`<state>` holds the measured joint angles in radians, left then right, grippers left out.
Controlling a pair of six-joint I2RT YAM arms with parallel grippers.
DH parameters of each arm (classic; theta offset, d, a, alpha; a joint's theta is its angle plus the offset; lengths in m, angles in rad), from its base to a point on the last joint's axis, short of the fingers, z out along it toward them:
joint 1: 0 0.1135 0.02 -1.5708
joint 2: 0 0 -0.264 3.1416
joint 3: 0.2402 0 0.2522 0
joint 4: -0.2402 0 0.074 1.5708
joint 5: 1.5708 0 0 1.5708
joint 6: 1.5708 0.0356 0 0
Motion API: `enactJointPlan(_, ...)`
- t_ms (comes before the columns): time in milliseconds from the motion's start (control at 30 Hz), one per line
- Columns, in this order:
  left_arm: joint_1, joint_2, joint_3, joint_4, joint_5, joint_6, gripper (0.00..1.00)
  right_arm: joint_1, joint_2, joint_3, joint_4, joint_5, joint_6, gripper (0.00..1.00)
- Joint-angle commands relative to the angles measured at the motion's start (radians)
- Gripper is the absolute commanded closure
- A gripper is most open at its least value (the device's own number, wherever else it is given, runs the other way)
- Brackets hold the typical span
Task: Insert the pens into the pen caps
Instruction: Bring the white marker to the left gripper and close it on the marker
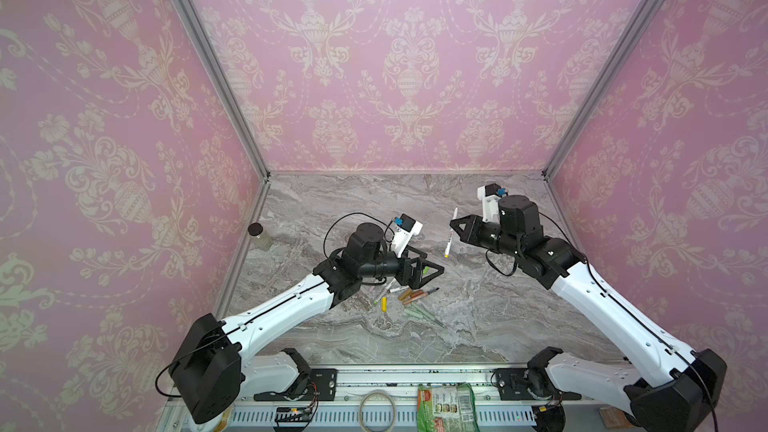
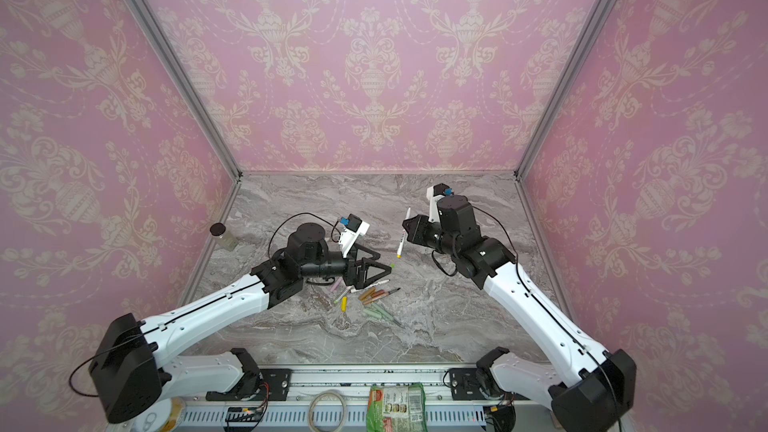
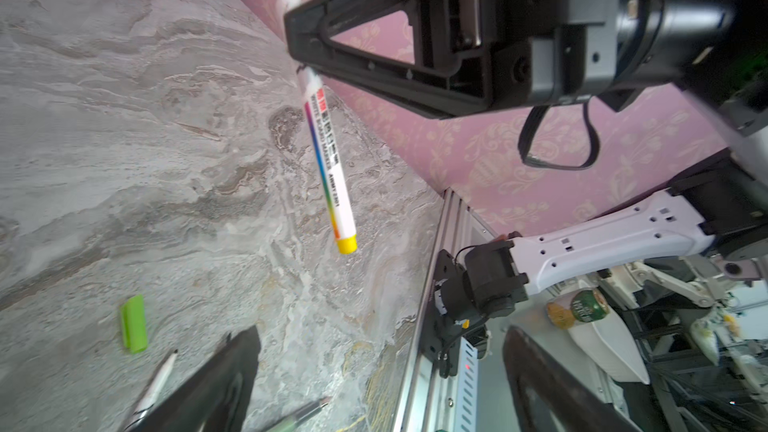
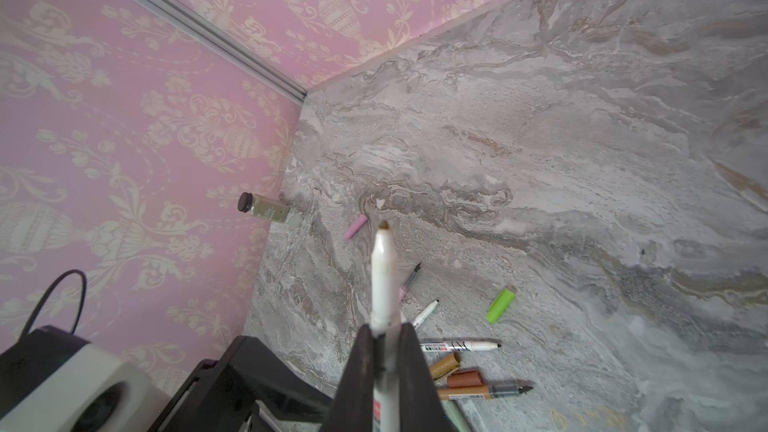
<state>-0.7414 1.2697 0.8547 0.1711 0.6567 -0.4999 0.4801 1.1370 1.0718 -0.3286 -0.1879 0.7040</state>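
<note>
Nearest edge: at 6 o'clock a metal front rail (image 1: 415,376) carries both arm bases. A green packet (image 1: 445,407) and a pale coiled ring (image 1: 377,411) lie beside it.
Surface: a grey marble-patterned table (image 1: 490,326), veined in white and tan, fills the floor of the booth.
Room: three walls of pink wallpaper (image 1: 407,56) printed with cream urns and garlands meet at aluminium corner posts (image 1: 208,60).
Left edge: at 10 o'clock a small glass jar (image 1: 261,238) with a black lid stands beside the wall.
Right arm: at 2 o'clock the right gripper (image 1: 454,224) hangs above the marble. Its fingers are pinched on a yellow-ended pen (image 1: 449,243), which is tilted with the yellow end down and the bare tip up.
Left arm: near the centre the left gripper (image 1: 432,264) hovers with its fingers spread wide, holding nothing.
Lone cap: a bright green cap (image 3: 134,324) lies flat on the marble near the left gripper.
Cluster: just 6 o'clock of centre lie a yellow cap (image 1: 384,304), two brown caps (image 1: 405,295), a brown pen (image 1: 422,295) and sage green pens (image 1: 417,310). A pink cap (image 4: 356,226) lies at the cluster's 9 o'clock side.
</note>
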Motion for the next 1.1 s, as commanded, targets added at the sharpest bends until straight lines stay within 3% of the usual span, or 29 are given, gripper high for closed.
enactJointPlan(0, 0.006, 0.034, 0.037, 0.107, 0.107, -0.124, 0.09, 0.003, -0.025, -0.029, 0.099, -0.082, -0.006, 1.00)
enactJointPlan(300, 0.009, 0.127, 0.065, 0.166, 0.083, -0.177, 0.18, 0.015, -0.021, -0.037, 0.160, -0.161, -0.019, 1.00)
enactJointPlan(1067, 0.057, 0.182, 0.079, 0.283, 0.073, -0.275, 0.62, 0.020, -0.055, -0.096, 0.236, -0.171, -0.023, 1.00)
